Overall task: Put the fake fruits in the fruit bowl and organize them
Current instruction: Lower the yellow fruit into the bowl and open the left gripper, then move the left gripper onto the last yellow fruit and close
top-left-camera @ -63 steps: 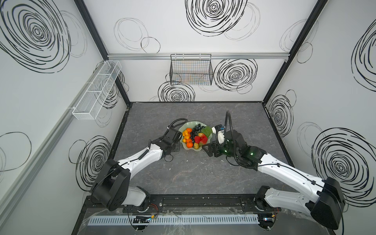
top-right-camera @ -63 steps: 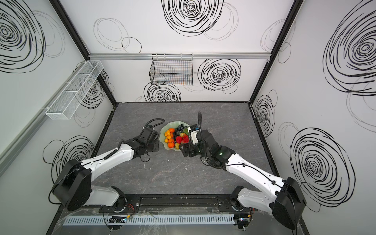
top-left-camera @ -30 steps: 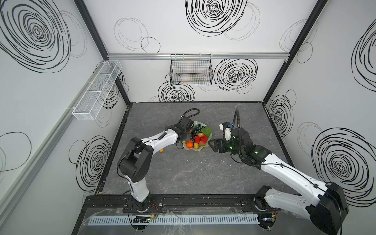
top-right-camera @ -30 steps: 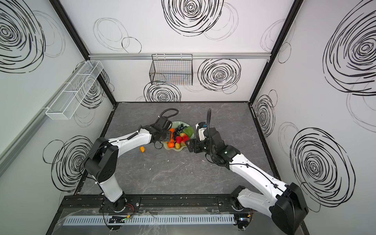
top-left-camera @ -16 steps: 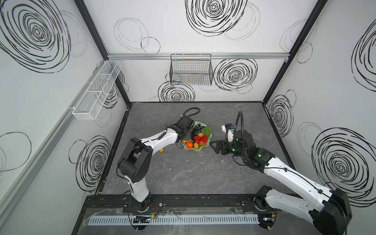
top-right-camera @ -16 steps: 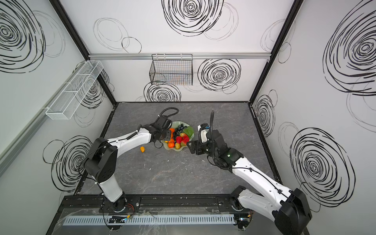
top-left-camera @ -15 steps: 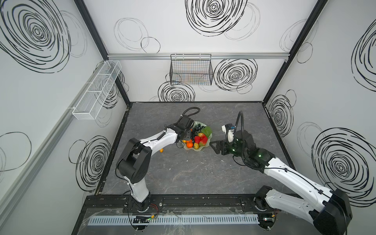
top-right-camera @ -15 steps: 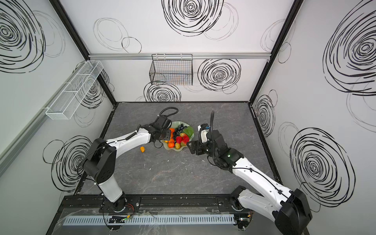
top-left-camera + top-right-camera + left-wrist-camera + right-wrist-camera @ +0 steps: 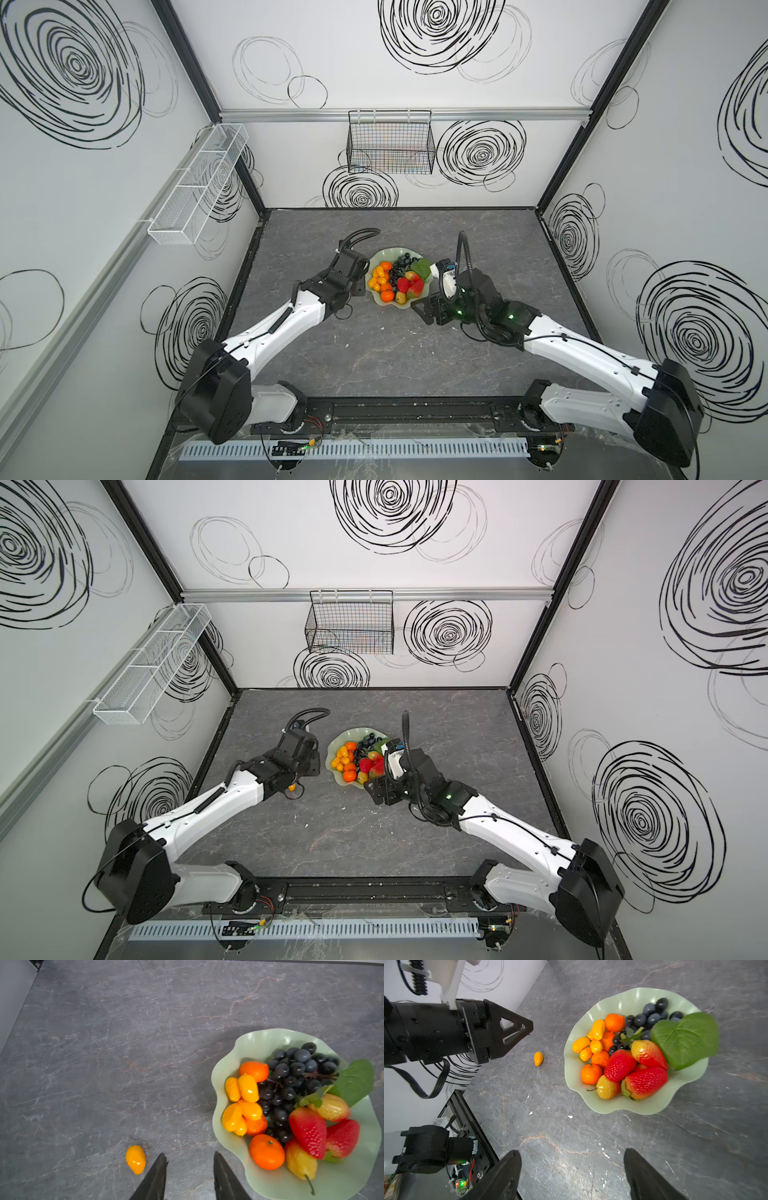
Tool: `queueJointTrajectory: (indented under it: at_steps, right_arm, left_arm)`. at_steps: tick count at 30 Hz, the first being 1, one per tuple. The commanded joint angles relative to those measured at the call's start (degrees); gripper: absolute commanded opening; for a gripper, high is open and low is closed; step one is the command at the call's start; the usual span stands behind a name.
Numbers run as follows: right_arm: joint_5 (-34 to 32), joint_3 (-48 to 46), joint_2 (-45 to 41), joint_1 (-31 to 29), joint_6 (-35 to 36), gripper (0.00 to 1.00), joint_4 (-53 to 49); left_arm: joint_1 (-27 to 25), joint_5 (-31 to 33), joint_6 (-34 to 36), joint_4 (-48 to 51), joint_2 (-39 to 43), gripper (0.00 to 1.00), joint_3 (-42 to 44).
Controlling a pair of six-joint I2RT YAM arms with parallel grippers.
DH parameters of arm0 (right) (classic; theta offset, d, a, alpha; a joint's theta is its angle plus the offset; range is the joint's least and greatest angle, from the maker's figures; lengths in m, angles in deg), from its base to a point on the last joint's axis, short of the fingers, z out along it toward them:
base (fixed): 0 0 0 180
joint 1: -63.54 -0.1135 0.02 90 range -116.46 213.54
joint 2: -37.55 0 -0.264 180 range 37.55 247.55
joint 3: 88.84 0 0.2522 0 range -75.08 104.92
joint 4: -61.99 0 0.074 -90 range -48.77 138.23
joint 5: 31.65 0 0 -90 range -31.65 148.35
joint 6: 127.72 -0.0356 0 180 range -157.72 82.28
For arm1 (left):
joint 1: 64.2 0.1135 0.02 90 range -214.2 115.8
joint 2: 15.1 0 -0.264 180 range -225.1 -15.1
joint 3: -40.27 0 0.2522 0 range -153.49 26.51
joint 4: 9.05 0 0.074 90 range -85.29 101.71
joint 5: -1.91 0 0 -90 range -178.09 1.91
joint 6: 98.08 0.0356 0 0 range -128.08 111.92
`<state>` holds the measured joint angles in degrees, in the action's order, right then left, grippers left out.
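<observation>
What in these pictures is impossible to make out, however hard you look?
- Stray kumquat: in a top view, the left arm hides all but a sliver.
- Fruit bowl: the left wrist view's edge cuts off part of its rim; fake fruits cover its floor.
- Black wire basket: too small in both top views; the mesh obscures any contents.
- Left gripper: the left wrist view shows only fingertips; the edge cuts the rest.
</observation>
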<state>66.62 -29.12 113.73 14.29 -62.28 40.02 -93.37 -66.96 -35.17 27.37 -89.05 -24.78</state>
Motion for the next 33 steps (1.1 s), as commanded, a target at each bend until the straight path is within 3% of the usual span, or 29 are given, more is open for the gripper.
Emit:
queueJointTrajectory:
  at_steps: [1,6,15,20,33]
  right_arm:
    - [-1.6,4.7,4.4,-2.9,1.0,0.82,2.4]
    - [-1.4,11.8,11.0,-7.0,1.7,0.82,0.5]
    - [-3.0,22.8,18.1,-11.5,3.2,0.83,-4.5]
    - [-2.6,25.9,19.7,-12.2,4.1,0.83,-6.1]
    - [-3.4,22.9,17.5,-12.4,4.6,0.84,-6.4]
  left_arm:
    - [0.7,3.4,-4.1,-0.8,4.9,0.42,3.6]
    - [4.4,2.0,-7.2,-1.0,9.3,0.43,9.5]
    - [13.5,-6.9,-8.1,-5.0,4.7,0.41,13.6]
    - [15.2,-7.7,-6.9,-6.7,0.1,0.41,12.6]
    - [15.7,-6.2,-6.5,-9.2,-9.8,0.41,9.0]
